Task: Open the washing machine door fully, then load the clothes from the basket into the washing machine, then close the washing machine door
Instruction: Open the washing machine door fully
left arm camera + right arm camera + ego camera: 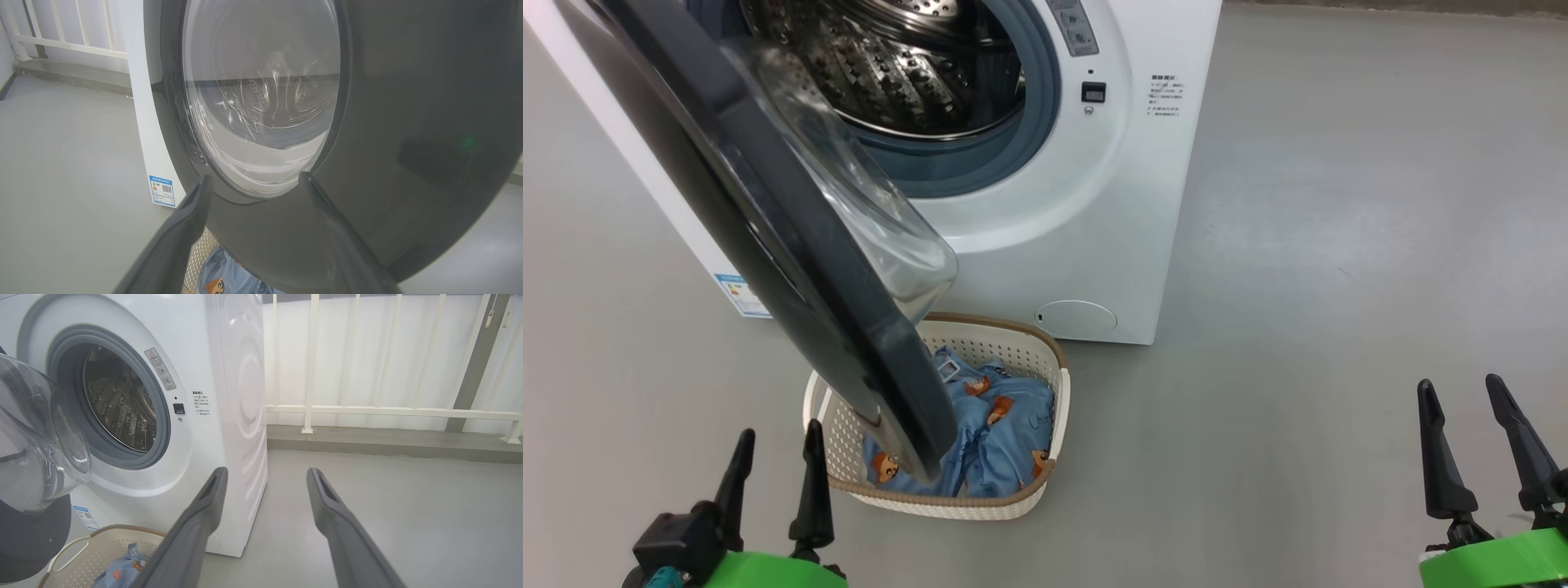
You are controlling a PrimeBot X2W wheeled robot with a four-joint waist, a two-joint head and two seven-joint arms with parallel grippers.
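Two grippers, both spread wide and holding nothing, sit low in the head view. The left gripper (778, 431) is at about 7 o'clock and the right gripper (1459, 382) at about 4 o'clock, each with its fingers pointing toward 12.

The washing machine (1094, 204) takes up the 11-to-12 o'clock part of that view and stands on a grey floor (1339, 245). Its steel drum (898, 73) is open to sight inside the grey-blue gasket (1021, 139). The washing machine door (768, 229) stands open at the washer's left side, running from 11 o'clock down toward 6. Its clear glass bowl (874, 212) bulges toward 3 o'clock.

The door's lower edge hangs over the left part of the basket (947, 506), which stands on the floor just in front of the washer (whether door and basket touch, I cannot tell). The clothes (1005, 441), light blue with orange-brown figures, lie in the basket, partly hidden by the door's edge. A round flap (1076, 316) is at 1 o'clock of the basket and a blue label (742, 294) at 10 o'clock of it.

In the left wrist view the door's glossy outer face is close ahead of the fingers, with a scrap of the clothes at 6 o'clock. In the right wrist view a white railing (367, 411) runs from 1 to 3 o'clock, beyond the washer.
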